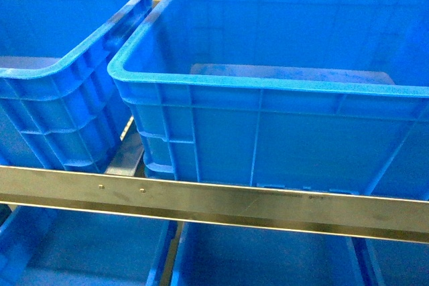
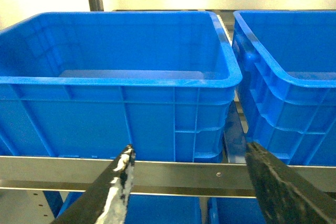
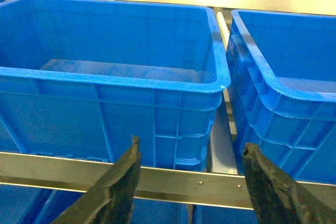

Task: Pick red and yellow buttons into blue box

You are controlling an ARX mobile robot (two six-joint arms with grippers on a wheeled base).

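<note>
Two blue boxes stand side by side on a shelf, behind a metal rail (image 1: pixel 214 199) that runs along its near edge. In the head view the left box (image 1: pixel 60 92) is cut off by the frame's left edge, and the right box (image 1: pixel 268 132) fills most of the picture. There is a narrow gap between them. What can be seen of each box's floor is bare blue plastic. Below the rail, the rims of more blue bins (image 1: pixel 87 246) show on a lower level.

No red or yellow button appears in any of the three views, so where they lie cannot be told.

The left gripper (image 2: pixel 189 153) hangs just in front of the rail, facing the near right corner of a box, with a second box to its right. Its jaws are spread wide with nothing between them; one finger (image 2: pixel 118 182) has worn, pale patches on its dark pad.

The right gripper (image 3: pixel 190 148) sits likewise before the rail, facing the gap between two boxes. Its jaws are also spread wide and hold nothing.
</note>
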